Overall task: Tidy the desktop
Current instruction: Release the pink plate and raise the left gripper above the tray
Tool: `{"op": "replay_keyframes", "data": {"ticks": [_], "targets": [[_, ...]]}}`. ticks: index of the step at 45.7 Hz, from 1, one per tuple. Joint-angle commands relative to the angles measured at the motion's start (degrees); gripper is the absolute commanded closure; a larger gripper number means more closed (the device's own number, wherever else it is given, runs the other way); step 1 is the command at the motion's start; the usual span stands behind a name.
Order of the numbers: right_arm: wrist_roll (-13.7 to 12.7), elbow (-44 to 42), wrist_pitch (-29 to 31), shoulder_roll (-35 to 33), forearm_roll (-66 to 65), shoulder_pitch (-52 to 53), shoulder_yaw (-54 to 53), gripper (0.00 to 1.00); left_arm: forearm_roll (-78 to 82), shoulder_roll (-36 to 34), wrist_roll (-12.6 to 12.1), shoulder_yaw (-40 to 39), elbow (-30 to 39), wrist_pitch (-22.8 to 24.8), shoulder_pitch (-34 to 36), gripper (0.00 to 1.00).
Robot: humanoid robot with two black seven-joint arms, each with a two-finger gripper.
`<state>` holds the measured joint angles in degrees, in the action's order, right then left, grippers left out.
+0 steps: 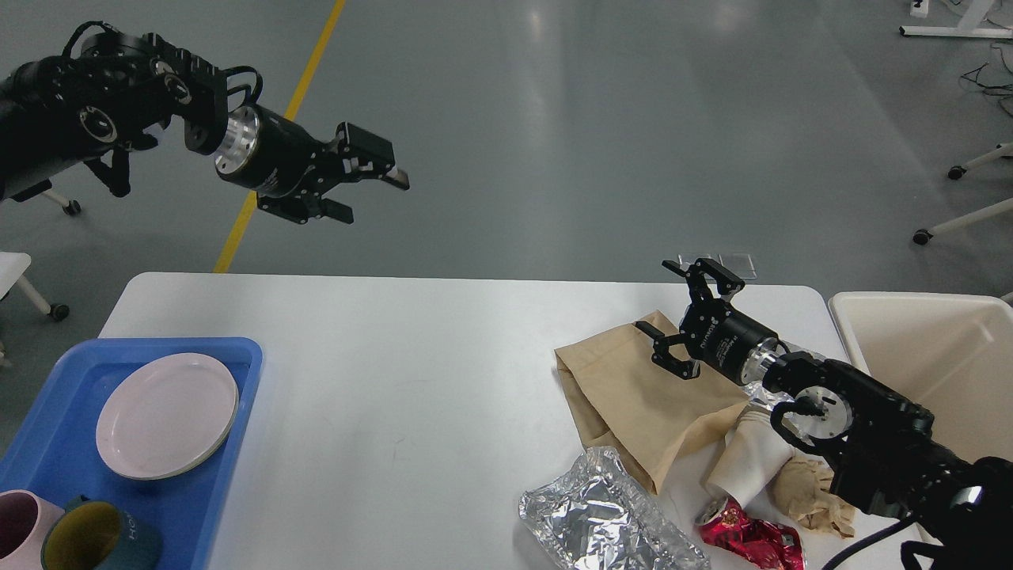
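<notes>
the desktop [411,380] is being seen as a wide white surface filling the lower part of the head view, with grey floor and a yellow floor line [273,150] beyond its far edge.

the left gripper [372,194] is being held high in the air, above and beyond the desktop's far left part, its fingers spread apart and nothing being gripped between them. the right gripper [677,317] is being held well above the right part of the desktop, over the far corner of a tan paper bag [633,404]; its fingers are also being kept apart, released, with nothing between them.

the tan paper bag is being left lying flat on the right side of the desktop. just beside its near edge a crumpled sheet of foil [601,514] is being seen, and to the right of that a crushed red can [748,538], a white paper cup [748,459] lying on its side, and a wad of brown paper [811,495], all close together and partly being hidden by the right arm.

at the desktop's near left corner a blue tray [229,443] is being used to hold a pale pink plate [166,416], a pink mug [24,518] and a teal mug [95,538]. a cream bin [926,356] is being seen just off the right end.
</notes>
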<state>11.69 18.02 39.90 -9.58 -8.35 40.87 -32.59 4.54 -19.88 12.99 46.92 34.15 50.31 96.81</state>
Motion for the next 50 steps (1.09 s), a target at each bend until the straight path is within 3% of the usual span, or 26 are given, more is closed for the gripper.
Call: {"op": "replay_keyframes", "data": {"ticks": [1, 6, 9, 15, 27, 38, 50], "targets": [[0.00, 0.00, 0.00, 0.00, 0.00, 0.00, -0.02, 0.00, -2.52, 1.51, -0.16, -10.77, -5.83, -1.27, -0.56, 0.04], [0.00, 0.00, 0.00, 0.00, 0.00, 0.00, -0.02, 0.00, -2.87, 1.78, 0.02, -20.62, -12.42, -1.44, -4.95, 0.04], [0.00, 0.00, 0.00, 0.00, 0.00, 0.00, -0.02, 0.00, -2.52, 2.04, -0.24, -31.25, -17.70, -1.44, -7.42, 0.04], [0.00, 0.00, 0.00, 0.00, 0.00, 0.00, -0.02, 0.00, -2.17, 1.86, -0.33, -43.30, -19.12, -2.84, -11.29, 0.04], [0.00, 0.00, 0.00, 0.00, 0.00, 0.00, -0.02, 0.00, -3.05, 5.29, -0.42, -46.74, -19.03, -7.42, -17.62, 0.04], [0.00, 0.00, 0.00, 0.00, 0.00, 0.00, -0.02, 0.00, -6.65, 6.52, -0.42, -65.10, -19.47, -10.75, -27.72, 0.04], [0.00, 0.00, 0.00, 0.00, 0.00, 0.00, -0.02, 0.00, -7.44, 6.52, -0.42, -69.06, -19.47, -15.68, -32.38, 0.04]]}}
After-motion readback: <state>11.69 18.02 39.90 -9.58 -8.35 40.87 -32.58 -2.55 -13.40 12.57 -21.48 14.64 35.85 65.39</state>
